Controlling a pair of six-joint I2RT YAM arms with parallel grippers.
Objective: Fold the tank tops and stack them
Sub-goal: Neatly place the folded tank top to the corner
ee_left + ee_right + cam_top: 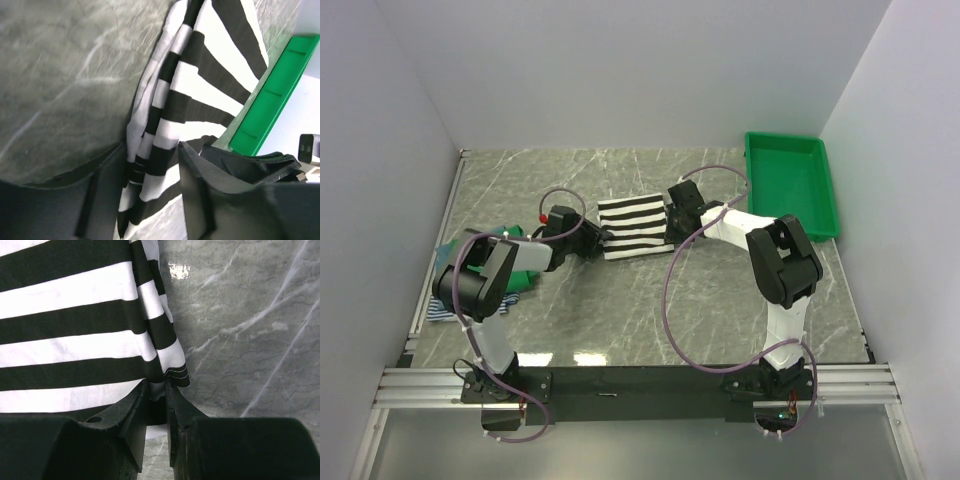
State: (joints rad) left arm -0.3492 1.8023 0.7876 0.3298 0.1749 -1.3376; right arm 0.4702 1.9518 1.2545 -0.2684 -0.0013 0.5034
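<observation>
The black-and-white striped tank top (632, 228) lies folded into a rectangle at mid-table. My left gripper (592, 240) is at its left edge. In the left wrist view the jaws (150, 147) are closing on a bunched, layered edge of the striped cloth (200, 75). My right gripper (672, 215) is at its right edge. In the right wrist view (156, 385) it is shut on the hem corner of the striped cloth (75, 340). The green tank top (527, 265) lies crumpled under my left arm. A blue-white striped top (440, 312) lies at the table's left edge. The solid blue top is mostly hidden.
A rigid green plastic bin (790, 185) stands at the back right and also shows in the left wrist view (270, 95). White walls enclose the marble table (620, 320) on three sides. A metal rail runs along the left edge.
</observation>
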